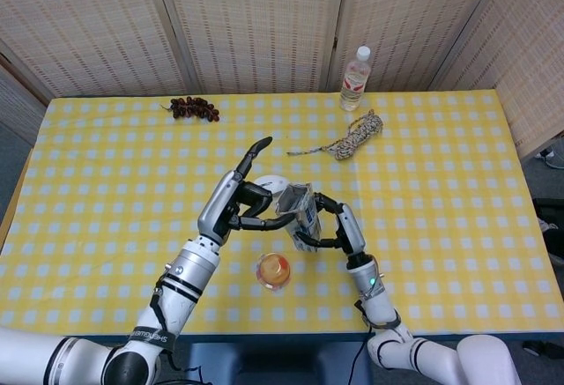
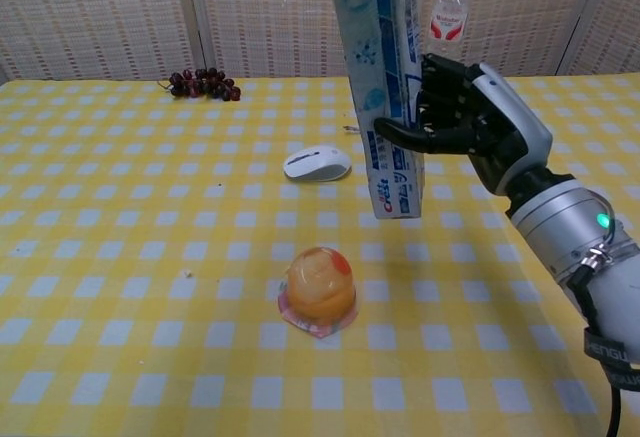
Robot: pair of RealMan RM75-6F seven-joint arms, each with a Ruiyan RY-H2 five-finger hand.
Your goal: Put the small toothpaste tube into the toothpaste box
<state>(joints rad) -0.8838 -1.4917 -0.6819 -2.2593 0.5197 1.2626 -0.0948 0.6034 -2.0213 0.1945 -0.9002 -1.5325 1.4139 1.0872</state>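
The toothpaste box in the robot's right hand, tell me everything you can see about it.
The tall blue-and-white cardboard toothpaste box is held upright, clear of the yellow checked tablecloth, by the right robot hand, whose fingers wrap its side. It bears pale printed patterns and blue lettering near the bottom. In the head view its top end looks open, with the left robot hand right beside that opening. No tube shows sticking out of it.

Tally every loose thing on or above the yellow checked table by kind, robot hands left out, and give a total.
Toothpaste box: 1
Computer mouse: 1
Jelly cup: 1
Bunch of grapes: 1
Water bottle: 1
Coil of rope: 1
Total: 6
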